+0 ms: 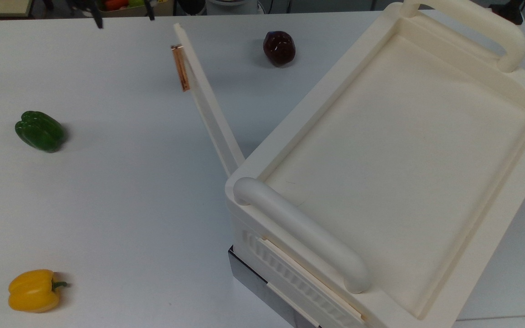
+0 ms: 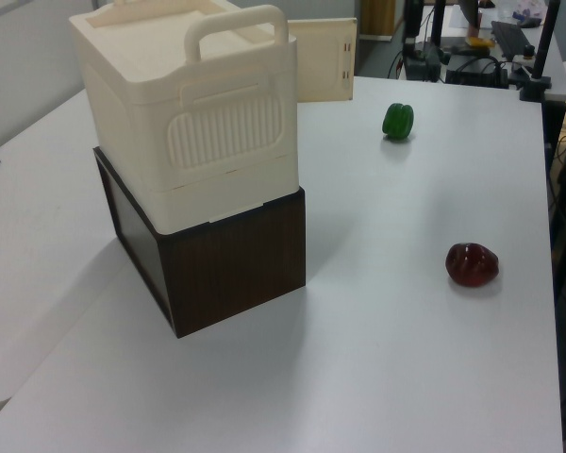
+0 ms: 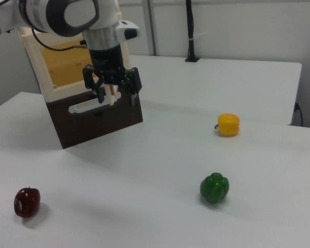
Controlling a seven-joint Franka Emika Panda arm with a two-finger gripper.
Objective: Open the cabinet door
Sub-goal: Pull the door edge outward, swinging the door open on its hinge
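The white worktop spreads wide, and the big cream cabinet sits on a dark brown base, filling the top view from three o'clock down to five. Its two thick rounded carrying handles arch over the lid at either end.

And the cabinet door is swung right out! In the top view it juts from the cabinet's corner toward eleven o'clock, seen edge-on, with its copper bar handle near the far free end. In the left view the door stands out past the cabinet at about one o'clock.

The arm hangs in front of the cabinet in the right view, at ten o'clock, and the gripper is released, fingers spread wide with nothing between them, clear of the door.

Two peppers and an apple dot the worktop: a green pepper at nine o'clock in the top view, a yellow pepper at seven, and the dark red apple at twelve, well apart from each other.
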